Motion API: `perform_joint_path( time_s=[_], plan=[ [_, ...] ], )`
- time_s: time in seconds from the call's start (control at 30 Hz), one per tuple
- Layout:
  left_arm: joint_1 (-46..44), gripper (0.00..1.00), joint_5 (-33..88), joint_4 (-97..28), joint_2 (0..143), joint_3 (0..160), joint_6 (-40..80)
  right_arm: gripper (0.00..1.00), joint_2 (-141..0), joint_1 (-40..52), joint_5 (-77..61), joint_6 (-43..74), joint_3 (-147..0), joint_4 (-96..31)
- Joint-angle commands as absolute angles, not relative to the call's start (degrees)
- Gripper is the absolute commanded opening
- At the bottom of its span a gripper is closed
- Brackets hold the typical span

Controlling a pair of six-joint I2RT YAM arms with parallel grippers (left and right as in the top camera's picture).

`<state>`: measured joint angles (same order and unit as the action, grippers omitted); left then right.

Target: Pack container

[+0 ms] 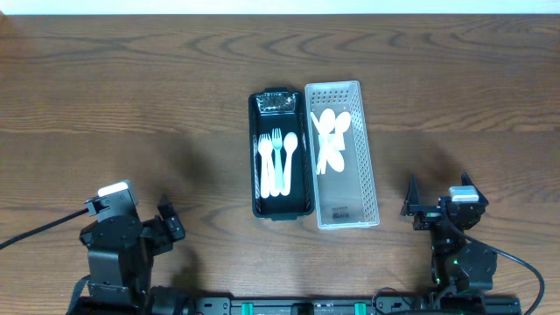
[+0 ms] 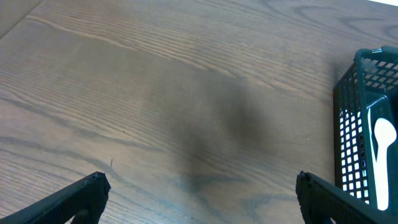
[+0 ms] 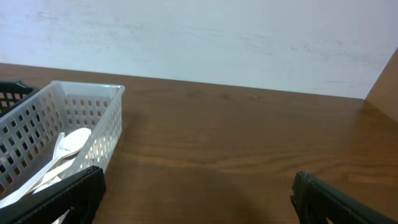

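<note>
A black basket (image 1: 255,157) and a white basket (image 1: 371,166) stand side by side at the table's middle. The black one holds white forks and a spoon (image 1: 278,162); the white one holds white spoons (image 1: 329,140). My left gripper (image 1: 166,223) is open and empty at the front left, well clear of the baskets. My right gripper (image 1: 420,210) is open and empty at the front right, beside the white basket's near end. The left wrist view shows the black basket's corner (image 2: 348,124) with a white utensil. The right wrist view shows the white basket (image 3: 106,134) with spoons (image 3: 65,149).
Bare wood table surface lies all around the baskets. A pale wall (image 3: 205,37) runs behind the table's far edge.
</note>
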<state>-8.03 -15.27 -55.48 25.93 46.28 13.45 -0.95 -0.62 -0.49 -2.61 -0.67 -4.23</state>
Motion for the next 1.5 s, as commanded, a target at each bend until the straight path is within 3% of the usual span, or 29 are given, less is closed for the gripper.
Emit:
perform_joint_path(
  time_s=[0.0,0.53,0.8,1.13,1.47],
  plan=[
    [-7.8,0.98,-16.0,-55.5,25.7,46.1,13.1,0.99,-0.3,-0.7,-0.9,-3.5,-0.3,-4.1],
    [-5.5,0.98,-12.8,-58.0,21.7,43.4,12.1,0.99,-0.3,-0.7,-0.9,-3.5,-0.3,-4.1],
    [-5.0,0.98,-12.4,-43.8,8.2,28.3,9.6,0.99,-0.3,-0.7,-0.9,-3.5,-0.3,-4.1],
    [-5.0,0.98,-8.4,-19.0,1.0,12.4,-8.7,0.99,-0.3,-0.7,-0.9,-3.5,-0.3,-4.1],
    [-3.9,0.98,0.0,-14.0,0.1,4.4,-13.5,0.99,-0.3,-0.7,-0.9,-3.5,-0.3,-4.1]
  ],
)
